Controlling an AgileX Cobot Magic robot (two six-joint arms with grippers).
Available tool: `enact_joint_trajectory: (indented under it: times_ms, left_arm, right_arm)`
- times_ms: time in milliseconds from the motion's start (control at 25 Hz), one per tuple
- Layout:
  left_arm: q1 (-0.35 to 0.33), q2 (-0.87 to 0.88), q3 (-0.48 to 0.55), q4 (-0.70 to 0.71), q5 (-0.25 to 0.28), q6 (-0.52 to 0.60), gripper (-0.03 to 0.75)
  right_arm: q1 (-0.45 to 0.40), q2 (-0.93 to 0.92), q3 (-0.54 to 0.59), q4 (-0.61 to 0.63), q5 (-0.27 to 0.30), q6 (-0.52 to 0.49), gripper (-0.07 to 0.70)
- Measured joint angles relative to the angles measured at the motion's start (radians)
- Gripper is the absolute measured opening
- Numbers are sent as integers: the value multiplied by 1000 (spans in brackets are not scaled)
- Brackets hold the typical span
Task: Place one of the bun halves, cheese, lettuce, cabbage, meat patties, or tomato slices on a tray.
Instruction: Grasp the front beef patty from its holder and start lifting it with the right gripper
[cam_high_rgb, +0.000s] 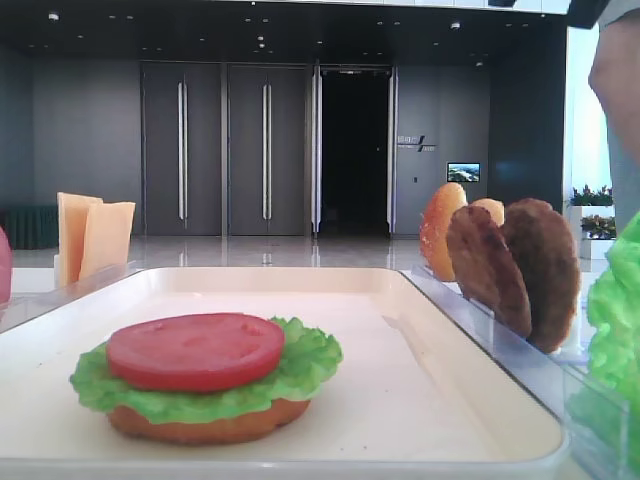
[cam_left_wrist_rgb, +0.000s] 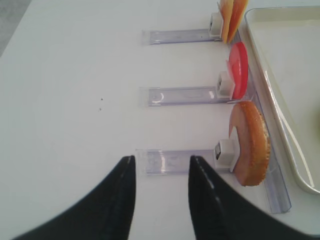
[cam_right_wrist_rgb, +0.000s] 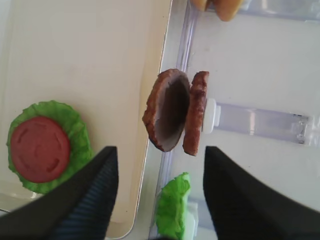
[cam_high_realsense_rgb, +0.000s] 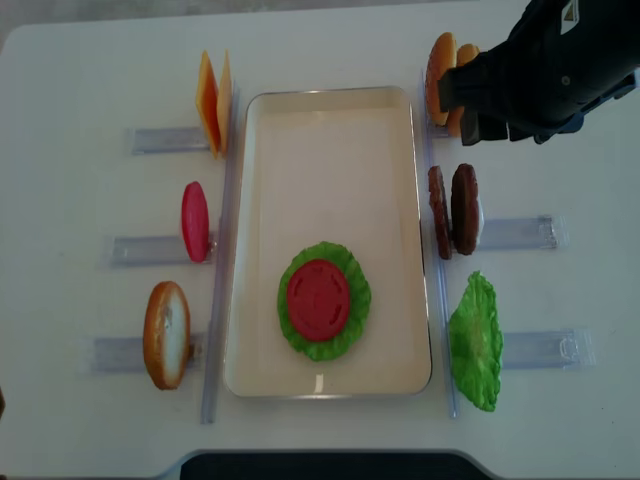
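I see the right gripper (cam_right_wrist_rgb: 157, 192) with jaws spread wide and empty, hanging above the two meat patties (cam_right_wrist_rgb: 175, 112), which stand upright in their clear rack (cam_right_wrist_rgb: 260, 122) just right of the tray (cam_high_realsense_rgb: 330, 110). On the tray: bun half (cam_high_rgb: 205, 425), lettuce (cam_high_rgb: 300, 375), tomato slice (cam_high_rgb: 195, 350), stacked. Left gripper (cam_left_wrist_rgb: 160, 200) is parted too, holding nothing, over bare table (cam_left_wrist_rgb: 70, 100) near the left-side bun rack (cam_left_wrist_rgb: 175, 161).

Three clear racks (cam_left_wrist_rgb: 182, 94) line a white counter (cam_left_wrist_rgb: 70, 100), holding cheese (cam_left_wrist_rgb: 231, 17) farthest, a tomato slice (cam_left_wrist_rgb: 239, 70) in the middle and a bun half (cam_left_wrist_rgb: 250, 144) nearest. The tray (cam_left_wrist_rgb: 280, 125) edges the right; the left gripper (cam_left_wrist_rgb: 161, 200) hangs open.
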Motion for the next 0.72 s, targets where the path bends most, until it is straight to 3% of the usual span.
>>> enact_joint_trajectory:
  times_ms: [720]
  left_arm:
    - [0,0,0,0,0,0,265]
  right_arm:
    - [1,175,-1,38,-38,30,398]
